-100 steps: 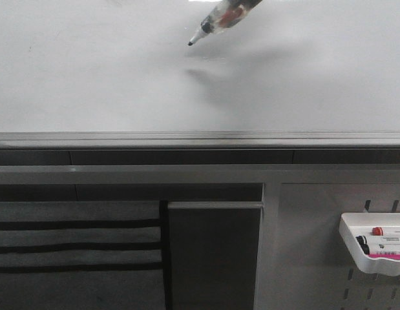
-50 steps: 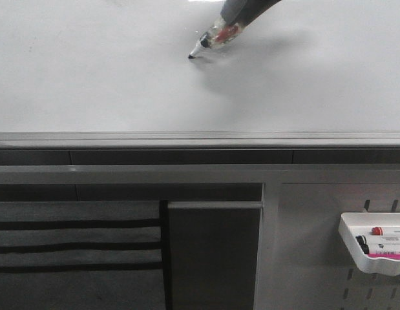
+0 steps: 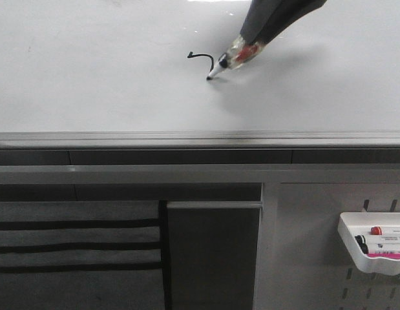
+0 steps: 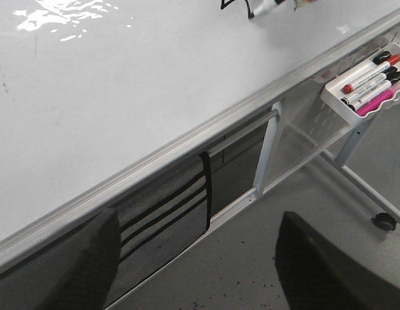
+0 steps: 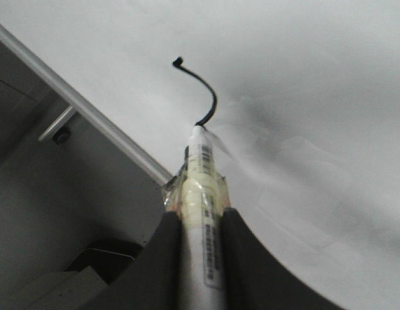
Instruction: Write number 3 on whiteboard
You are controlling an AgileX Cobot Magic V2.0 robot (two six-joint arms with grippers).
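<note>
The whiteboard (image 3: 90,77) fills the upper half of the front view, glossy white with a grey frame edge. My right gripper (image 3: 261,32) is shut on a white marker (image 3: 229,59) and holds its tip on the board. A short black curved stroke (image 3: 203,58), the top arc of the number 3, ends at the tip. In the right wrist view the marker (image 5: 203,213) sits between the two dark fingers and the stroke (image 5: 203,90) curls away from its tip. My left gripper (image 4: 196,258) is open and empty, off the board over the floor.
A white tray (image 3: 374,248) with several markers hangs on the grey perforated panel at lower right; it also shows in the left wrist view (image 4: 368,87). The board's grey frame (image 3: 200,139) runs across the front. A grey striped cloth pocket (image 3: 77,242) hangs below at left.
The marker tip has come down onto the board and moved right and toward the frame, leaving a short curved black stroke. The left arm is not seen earlier.
</note>
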